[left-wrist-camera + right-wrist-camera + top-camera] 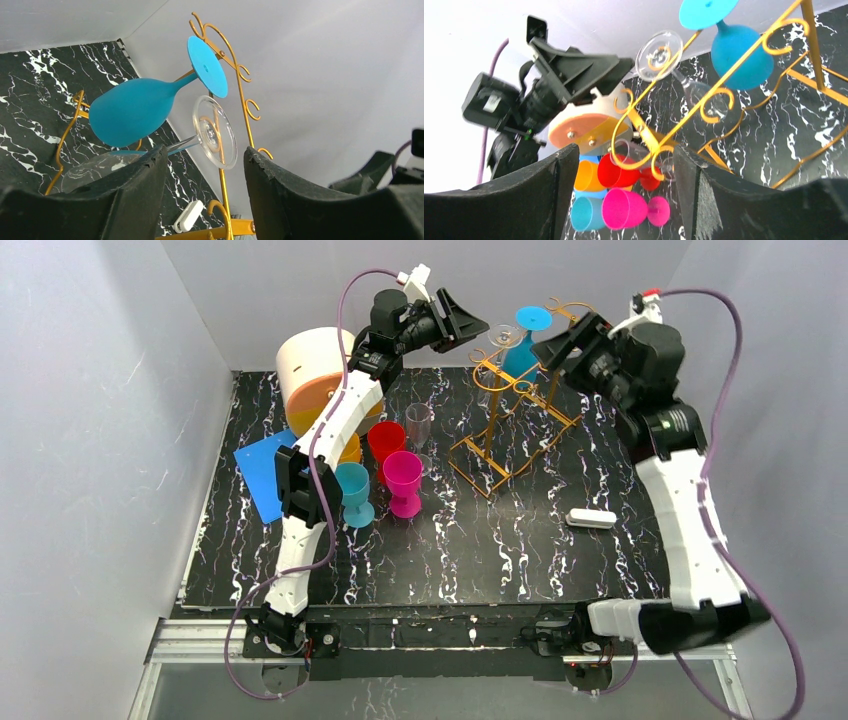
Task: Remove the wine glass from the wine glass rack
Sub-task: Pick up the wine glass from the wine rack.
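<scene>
Black marble-look counter (520, 550) veined in white, boxed in by pale grey walls (90, 440) on three sides, a metal rail (200, 640) along the near edge where both arms are bolted. Far back stands the wine glass rack (813, 45), gold wire with curled scrolls, and two glasses hang from it upside down: the blue wine glass (132, 112) and, just beside it, the clear wine glass (215, 131). The left gripper (478, 325) is up at rack height with its fingers spread, the clear foot framed in the gap. The stem runs behind one finger (130, 195), so contact is impossible to call, and the bowl is mostly hidden there too. The right gripper (548, 348) comes in from the other side, fingers apart with a scroll framed between them. Touching or not, I can't tell. From above it covers part of the rack's top. Left of the rack: a clear flute (418, 423), red goblet (386, 438), pink goblet (403, 475) and teal goblet (352, 485), with an orange cup (350, 448) and a blue sheet (262, 475) half hidden behind the left arm. A cream drum (310, 365) sits behind. A small white object (590, 519) lies alone, too small to identify.
</scene>
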`<action>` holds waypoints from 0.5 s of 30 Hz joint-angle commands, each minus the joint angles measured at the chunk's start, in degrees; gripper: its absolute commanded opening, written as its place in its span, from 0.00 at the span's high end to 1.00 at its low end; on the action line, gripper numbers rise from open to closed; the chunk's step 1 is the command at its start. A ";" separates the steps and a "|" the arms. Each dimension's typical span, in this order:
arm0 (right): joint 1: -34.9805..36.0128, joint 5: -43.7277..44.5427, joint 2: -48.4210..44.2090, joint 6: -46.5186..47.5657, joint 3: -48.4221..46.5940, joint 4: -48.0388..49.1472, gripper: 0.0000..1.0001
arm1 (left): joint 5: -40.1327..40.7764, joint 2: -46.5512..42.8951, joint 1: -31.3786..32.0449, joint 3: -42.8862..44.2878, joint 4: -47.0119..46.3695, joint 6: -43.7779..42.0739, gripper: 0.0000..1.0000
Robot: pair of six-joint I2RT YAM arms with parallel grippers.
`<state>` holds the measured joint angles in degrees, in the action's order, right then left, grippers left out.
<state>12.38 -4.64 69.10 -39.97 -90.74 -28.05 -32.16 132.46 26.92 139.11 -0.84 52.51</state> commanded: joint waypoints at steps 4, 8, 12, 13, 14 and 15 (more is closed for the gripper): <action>-0.19 -1.07 14.91 2.50 -12.73 3.31 0.30 | -1.37 -3.50 0.50 -1.21 -0.63 -1.21 0.47; -0.16 -0.18 22.03 4.28 -20.83 2.26 0.30 | -2.13 -4.67 0.59 -2.55 -0.50 -1.77 0.51; -0.18 0.53 28.58 5.28 -28.24 -0.77 0.33 | -2.89 -6.32 0.68 -4.58 -0.04 -2.48 0.54; -0.17 0.66 29.91 5.37 -29.91 -1.58 0.34 | -2.70 -7.01 0.76 -5.53 0.04 -2.83 0.54; -0.17 0.76 30.92 5.30 -30.78 -2.22 0.34 | -2.52 -7.73 0.77 -6.40 0.08 -3.14 0.56; -0.18 0.50 31.90 5.19 -31.27 -2.58 0.35 | -2.35 -8.37 0.77 -7.17 0.05 -3.50 0.57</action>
<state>12.38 -4.54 98.87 -36.40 -116.62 -29.12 -33.32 131.66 27.29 134.21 -0.71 51.16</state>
